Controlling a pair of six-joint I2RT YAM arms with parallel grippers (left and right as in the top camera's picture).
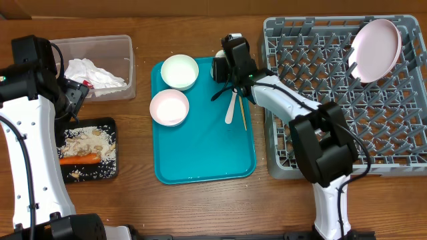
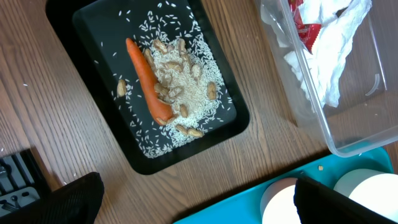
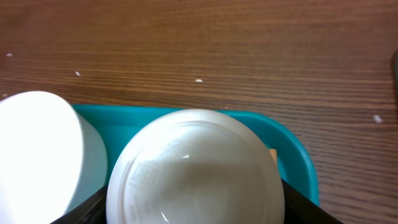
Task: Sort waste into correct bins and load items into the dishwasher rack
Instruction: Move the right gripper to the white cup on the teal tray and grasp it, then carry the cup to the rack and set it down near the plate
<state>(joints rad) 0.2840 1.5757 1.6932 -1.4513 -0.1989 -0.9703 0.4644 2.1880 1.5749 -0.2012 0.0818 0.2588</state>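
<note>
small white cup point(image 3: 196, 168) shows its open top to the wrist camera, rim in view. right gripper point(image 3: 193, 213) straddles it, grip unclear; left gripper point(image 2: 205, 202) spread wide.

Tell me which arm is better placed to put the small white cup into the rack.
Right. The right gripper flanks the small white cup, beside the rack; the left gripper hangs by the black tray, far off.

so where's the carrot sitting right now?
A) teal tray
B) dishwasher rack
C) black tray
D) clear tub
C: the carrot lies inside the black tray, against the pile of rice scraps.
</note>
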